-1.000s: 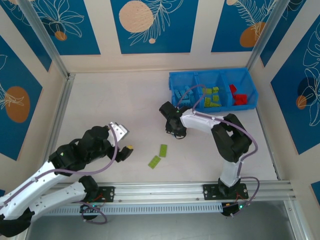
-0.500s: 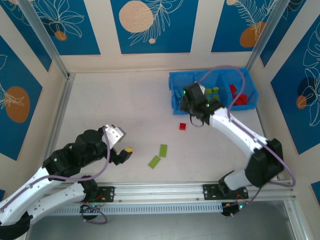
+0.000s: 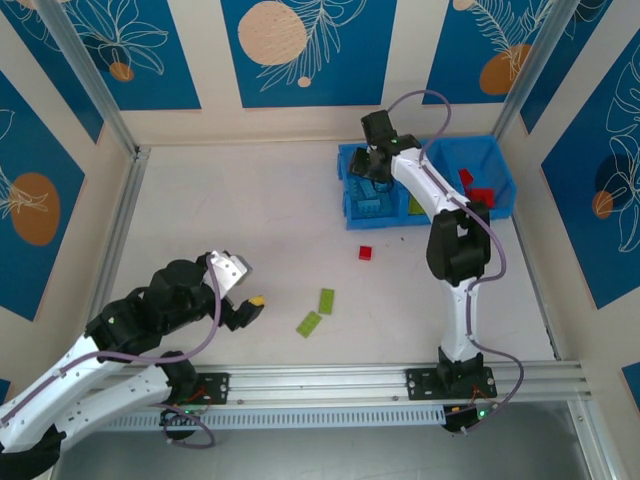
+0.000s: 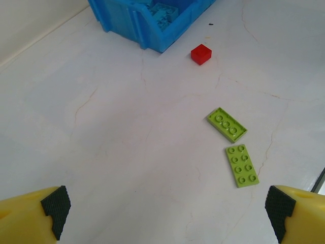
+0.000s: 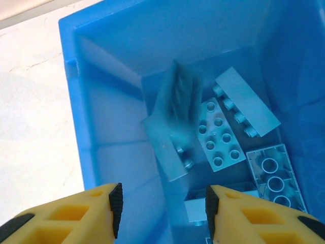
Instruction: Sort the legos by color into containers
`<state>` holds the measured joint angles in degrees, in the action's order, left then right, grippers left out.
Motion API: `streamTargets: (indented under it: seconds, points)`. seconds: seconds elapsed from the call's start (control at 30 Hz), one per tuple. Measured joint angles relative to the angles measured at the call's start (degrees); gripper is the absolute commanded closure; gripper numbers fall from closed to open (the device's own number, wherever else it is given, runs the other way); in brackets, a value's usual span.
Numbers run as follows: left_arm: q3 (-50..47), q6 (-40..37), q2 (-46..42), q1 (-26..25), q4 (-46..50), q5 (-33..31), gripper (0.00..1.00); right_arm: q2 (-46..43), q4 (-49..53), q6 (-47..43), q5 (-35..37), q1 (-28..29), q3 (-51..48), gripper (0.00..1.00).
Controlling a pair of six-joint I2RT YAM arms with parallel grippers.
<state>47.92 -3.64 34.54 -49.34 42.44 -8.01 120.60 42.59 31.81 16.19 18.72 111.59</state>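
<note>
Sorting bricks: my right fingers [image 5: 115,206] over the bin, left fingers [image 4: 55,211] high over the counter [image 4: 101,127].
The bright blue plastic bin tray [image 3: 490,150] sits upper right in the overhead view. Its left compartment holds studded light blue bricks [image 5: 219,134], one blurred [image 5: 175,101] beneath my partly spread, empty right fingers. Two lime green studded plates [image 4: 227,124] and a small red brick [image 4: 201,54] lie mid-counter. The left fingers are wide and empty.

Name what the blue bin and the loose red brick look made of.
Blue bin: moulded plastic by the look, with glossy walls that carry soft highlights. Red brick: probably hard plastic, smooth and evenly coloured, with crisp edges.
</note>
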Motion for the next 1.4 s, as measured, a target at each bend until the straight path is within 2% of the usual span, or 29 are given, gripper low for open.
streamTargets:
  seconds: [0.1, 0.2, 0.33, 0.47, 0.57, 0.67, 0.87, 1.03, 1.4]
  points:
    - [-0.1, -0.1, 0.0, 0.1, 0.0, -0.2, 0.00, -7.6, -1.4, 0.5, -0.6, 0.4, -8.8, 0.48]
    - [-0.2, -0.5, 0.0, 0.3, 0.0, -0.1, 0.00, -20.6, -3.7, 2.0, -0.7, 1.7, -23.2, 0.44]
    - [-0.3, -0.9, 0.1, 0.7, -0.1, 0.7, 0.00, -37.0, -7.0, 4.3, 0.6, 7.3, -39.9, 0.39]
    - [-0.3, -1.1, 0.2, 0.9, -0.6, 2.4, 0.00, -44.4, -8.7, 7.0, 3.1, 13.9, -50.4, 0.34]
    - [-0.3, -1.1, 0.5, 1.2, -1.2, 3.6, 0.00, -44.0, -8.7, 8.9, 5.7, 17.2, -54.9, 0.31]
    - [-0.3, -1.1, 1.1, 1.5, -1.3, 4.4, 0.00, -40.2, -8.7, 10.2, 7.7, 17.9, -56.3, 0.29]
    - [-0.3, -2.1, 1.2, 1.6, -1.3, 7.2, 0.00, -28.2, -10.5, 10.8, 9.1, 14.9, -55.2, 0.32]
    - [-0.5, -3.0, 1.2, 1.6, -1.3, 9.1, 0.00, -21.5, -12.9, 10.4, 8.2, 12.7, -52.7, 0.37]
    - [-0.6, -3.0, 1.7, 1.6, -1.3, 10.0, 0.00, -15.3, -15.1, 10.1, 6.3, 11.9, -46.8, 0.38]
